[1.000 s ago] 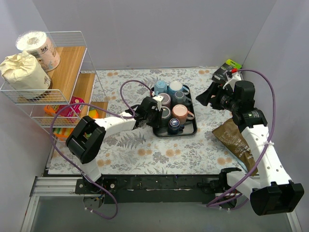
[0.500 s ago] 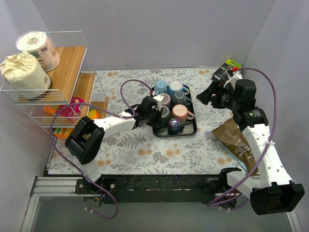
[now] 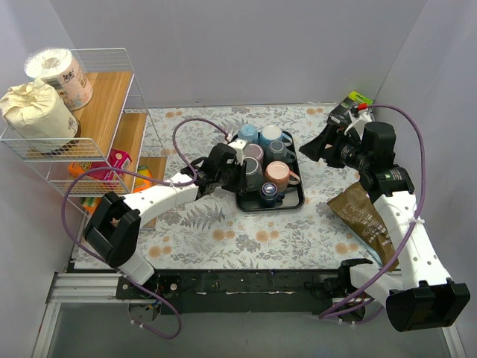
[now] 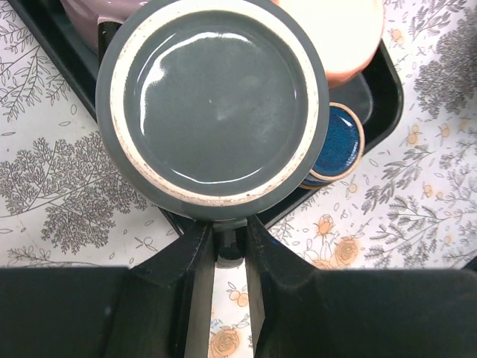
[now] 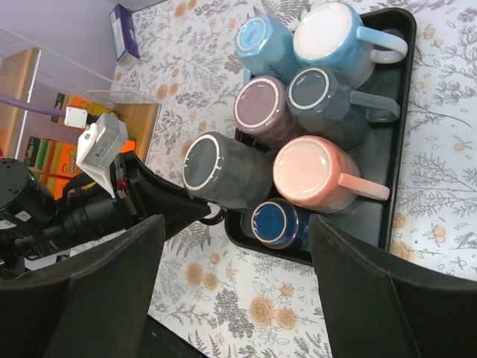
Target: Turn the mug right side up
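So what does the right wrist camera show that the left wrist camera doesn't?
Only right wrist: the light-blue mugs, the teal mug with its handle, and the left arm from outside. Only left wrist: the left pincer shut on the handle of the grey mug, close up. Both: the grey mug, the pink mug, the navy cup and the black tray.

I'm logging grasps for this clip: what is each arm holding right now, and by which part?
The left gripper is shut on the upside-down grey mug, pinching its handle. The right gripper is open and holds nothing.
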Robot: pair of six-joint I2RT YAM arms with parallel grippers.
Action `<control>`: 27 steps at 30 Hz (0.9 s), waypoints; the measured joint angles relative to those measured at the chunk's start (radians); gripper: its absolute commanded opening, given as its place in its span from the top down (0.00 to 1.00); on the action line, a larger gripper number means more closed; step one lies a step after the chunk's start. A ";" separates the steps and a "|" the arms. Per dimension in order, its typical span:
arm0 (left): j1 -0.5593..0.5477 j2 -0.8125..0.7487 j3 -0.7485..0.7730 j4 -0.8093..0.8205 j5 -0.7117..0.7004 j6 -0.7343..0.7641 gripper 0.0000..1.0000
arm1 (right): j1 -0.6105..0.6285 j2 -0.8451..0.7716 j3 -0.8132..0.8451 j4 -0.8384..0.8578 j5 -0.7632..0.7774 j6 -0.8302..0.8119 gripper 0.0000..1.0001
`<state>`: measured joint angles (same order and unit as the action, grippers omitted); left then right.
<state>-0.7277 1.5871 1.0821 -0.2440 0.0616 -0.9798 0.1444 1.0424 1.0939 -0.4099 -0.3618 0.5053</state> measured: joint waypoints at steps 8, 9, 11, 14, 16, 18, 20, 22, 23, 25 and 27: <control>0.000 -0.085 0.088 -0.052 0.023 -0.041 1.00 | 0.001 -0.076 -0.077 0.124 -0.104 0.042 0.01; 0.000 -0.095 0.113 -0.052 0.027 -0.048 1.00 | 0.002 -0.088 -0.083 0.139 -0.121 0.048 0.02; 0.000 -0.111 0.158 -0.046 0.034 -0.058 1.00 | 0.005 -0.101 -0.092 0.182 -0.161 0.065 0.03; 0.000 -0.138 0.219 -0.026 0.051 -0.082 1.00 | 0.019 -0.105 -0.102 0.260 -0.214 0.100 0.05; 0.000 -0.157 0.248 -0.008 0.067 -0.103 1.00 | 0.041 -0.105 -0.123 0.326 -0.237 0.131 0.06; 0.000 -0.175 0.267 0.010 0.087 -0.128 1.00 | 0.084 -0.103 -0.147 0.385 -0.245 0.165 0.08; 0.000 -0.190 0.279 0.027 0.104 -0.153 1.00 | 0.134 -0.096 -0.159 0.433 -0.243 0.195 0.11; 0.000 -0.207 0.283 0.054 0.123 -0.179 1.00 | 0.177 -0.082 -0.166 0.482 -0.240 0.219 0.12; 0.000 -0.216 0.284 0.066 0.135 -0.194 1.00 | 0.201 -0.074 -0.172 0.513 -0.237 0.231 0.14; 0.000 -0.233 0.284 0.096 0.159 -0.225 1.00 | 0.243 -0.059 -0.183 0.567 -0.227 0.253 0.15; 0.000 -0.248 0.284 0.126 0.183 -0.257 1.00 | 0.279 -0.042 -0.188 0.616 -0.215 0.270 0.21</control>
<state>-0.7277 1.3388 1.3663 -0.1177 0.2451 -1.2369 0.4236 1.0000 0.9054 0.2058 -0.5770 0.7757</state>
